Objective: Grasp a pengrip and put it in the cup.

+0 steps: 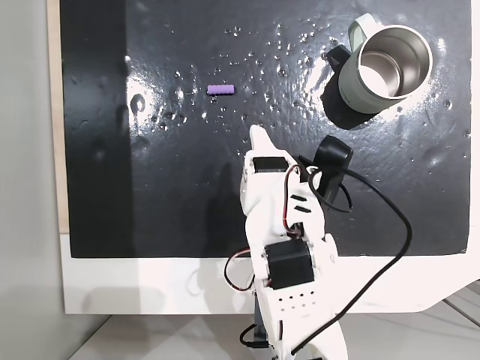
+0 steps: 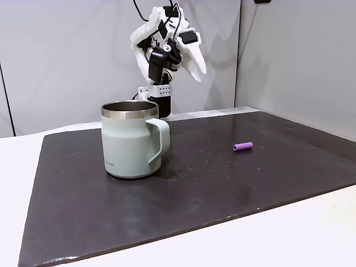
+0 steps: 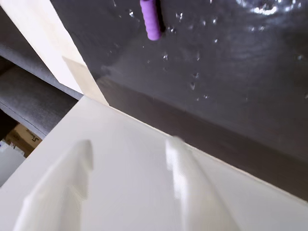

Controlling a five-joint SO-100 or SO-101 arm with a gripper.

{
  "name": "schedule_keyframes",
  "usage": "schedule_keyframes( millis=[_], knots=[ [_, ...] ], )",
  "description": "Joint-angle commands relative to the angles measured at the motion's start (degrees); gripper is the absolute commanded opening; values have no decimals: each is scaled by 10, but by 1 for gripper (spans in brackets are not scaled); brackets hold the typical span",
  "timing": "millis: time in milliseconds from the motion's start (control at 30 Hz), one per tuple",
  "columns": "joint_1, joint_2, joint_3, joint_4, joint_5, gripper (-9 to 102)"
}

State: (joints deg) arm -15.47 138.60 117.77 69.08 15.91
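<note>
Gripper (image 2: 194,69) is hanging high above the mat (image 1: 150,210), folded back near the arm's base, nothing between its fingers; the jaws are partly open. Pengrip (image 1: 220,89) is lying flat on the mat, loose, ahead of the gripper and slightly to the left in the top-down fixed view, well apart from it. Cup (image 1: 386,71) is standing upright further out toward the top-right corner of that view, handle pointing up-left, well apart from the pengrip. Step in hand looks like the reach. To do it well: jaws should be opening wide before descent, coming straight down over the pengrip's middle and closing across its short width, not along its length, since it is likely rolling easily. Mat is dotted with shiny specks, so tips should be staying just off the surface
</note>
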Motion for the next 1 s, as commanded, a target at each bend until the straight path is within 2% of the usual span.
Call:
schedule_keyframes(
  millis=[0, 367, 567, 967],
  knots=[
    [-21, -79, -127, 29, 24, 15],
    [-18, -374, -423, 160, 76, 15],
    [-15, -486, -480, 149, 83, 15],
    [-40, -726, -688, 171, 40, 15]
  ],
)
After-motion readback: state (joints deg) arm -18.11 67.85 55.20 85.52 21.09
